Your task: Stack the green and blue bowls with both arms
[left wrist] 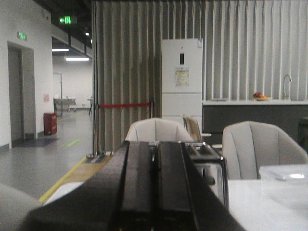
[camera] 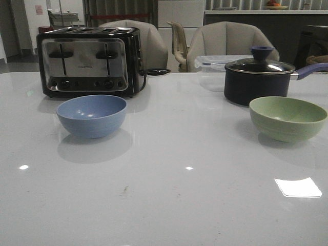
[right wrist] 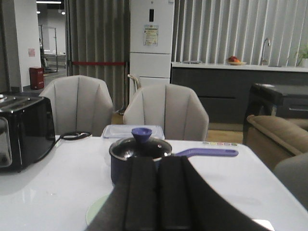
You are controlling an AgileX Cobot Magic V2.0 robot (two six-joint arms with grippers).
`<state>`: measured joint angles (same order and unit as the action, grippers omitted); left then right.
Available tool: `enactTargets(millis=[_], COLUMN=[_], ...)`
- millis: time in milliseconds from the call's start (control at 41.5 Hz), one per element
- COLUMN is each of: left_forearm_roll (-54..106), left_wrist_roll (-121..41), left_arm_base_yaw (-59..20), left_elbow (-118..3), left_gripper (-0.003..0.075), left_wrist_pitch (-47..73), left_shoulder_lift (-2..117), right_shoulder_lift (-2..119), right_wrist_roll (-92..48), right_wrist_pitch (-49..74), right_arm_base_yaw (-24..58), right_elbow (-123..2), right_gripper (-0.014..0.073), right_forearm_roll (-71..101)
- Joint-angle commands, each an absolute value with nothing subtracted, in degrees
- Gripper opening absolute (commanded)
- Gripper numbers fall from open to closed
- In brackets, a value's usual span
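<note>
Black fingers (left wrist: 154, 192) of the left gripper (left wrist: 154, 226) lie pressed together, holding nothing; the right gripper (right wrist: 157, 211) is closed and empty too, a sliver of the green bowl (right wrist: 98, 209) showing beside it. Out on the white table (camera: 164, 205), the blue bowl (camera: 91, 116) stands before the toaster (camera: 89, 61), well apart from the green bowl (camera: 287, 118), which sits just in front of the lidded saucepan (camera: 259, 79).

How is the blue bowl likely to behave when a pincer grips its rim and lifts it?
The blue bowl looks rigid and matte, so it probably holds shape without much slipping. It sits empty and thin-walled, so likely light. On the glossy table, a sideways nudge would probably slide it rather than tip it.
</note>
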<state>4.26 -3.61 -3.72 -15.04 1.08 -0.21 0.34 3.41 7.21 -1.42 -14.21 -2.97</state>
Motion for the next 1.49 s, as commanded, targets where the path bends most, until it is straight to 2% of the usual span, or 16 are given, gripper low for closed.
enactTargets(millis=[0, 217, 337, 747, 964, 1012, 1060, 1108, 1157, 1181, 1229, 1301, 1373, 1470], left_forearm_roll=[4.4, 4.1, 4.1, 4.1, 4.1, 4.1, 4.1, 4.1, 4.1, 4.1, 4.1, 4.1, 4.1, 4.9], left_wrist_roll=[-3.7, -3.7, -3.7, -3.7, -3.7, -3.5, -3.1, -3.1, -3.1, -3.1, -3.1, -3.1, -3.2, -6.2], left_arm_base_yaw=[-3.6, -3.6, -3.6, -3.6, -3.6, -3.6, -3.6, -3.6, -3.6, -3.6, -3.6, -3.6, -3.6, -3.6], left_elbow=[-23.4, -37.7, -42.2, -42.2, -42.2, -42.2, -42.2, -42.2, -42.2, -42.2, -42.2, -42.2, -42.2, -42.2], left_gripper=[0.0098, 0.0098, 0.0098, 0.0098, 0.0099, 0.0102, 0.0114, 0.0165, 0.0244, 0.0312, 0.0424, 0.0593, 0.0653, 0.0657], left_wrist_pitch=[0.9, 13.3, 20.4, 30.6, 32.2, 32.4, 32.6, 33.0, 33.1, 33.1, 33.1, 33.3, 33.7, 33.8], left_shoulder_lift=[2.7, 14.7, 21.7, 37.8, 43.4, 44.4, 44.9, 45.3, 45.6, 45.6, 45.6, 45.6, 45.6, 45.6], right_shoulder_lift=[4.8, 17.9, 25.2, 43.8, 50.5, 51.5, 52.3, 52.7, 52.8, 52.8, 52.8, 52.8, 52.8, 53.7], right_wrist_roll=[3.3, 3.3, 3.3, 3.3, 3.3, 3.3, 3.3, 3.3, 3.3, 3.3, 3.3, 3.3, 3.3, 3.3], right_wrist_pitch=[7.1, 18.7, 23.9, 33.9, 38.9, 39.4, 39.5, 39.5, 39.4, 39.2, 38.8, 38.3, 37.6, 36.8], right_arm_base_yaw=[-1.8, -1.8, -1.8, -1.8, -1.8, -1.8, -1.8, -1.8, -1.8, -1.8, -1.8, -1.8, -1.8, -1.8], right_elbow=[-22.6, -38.9, -43.6, -44.2, -44.2, -44.2, -44.2, -44.2, -44.2, -44.2, -44.2, -44.2, -44.2, -44.3], right_gripper=[0.0039, 0.0039, 0.0039, 0.0039, 0.0039, 0.0054, 0.0104, 0.0175, 0.03, 0.0334, 0.0462, 0.0571, 0.0608, 0.0601], right_forearm_roll=[-4.1, -3.9, -3.9, -3.9, -3.9, -3.9, -3.9, -3.9, -3.9, -3.9, -3.9, -4.0, -3.9, -3.6])
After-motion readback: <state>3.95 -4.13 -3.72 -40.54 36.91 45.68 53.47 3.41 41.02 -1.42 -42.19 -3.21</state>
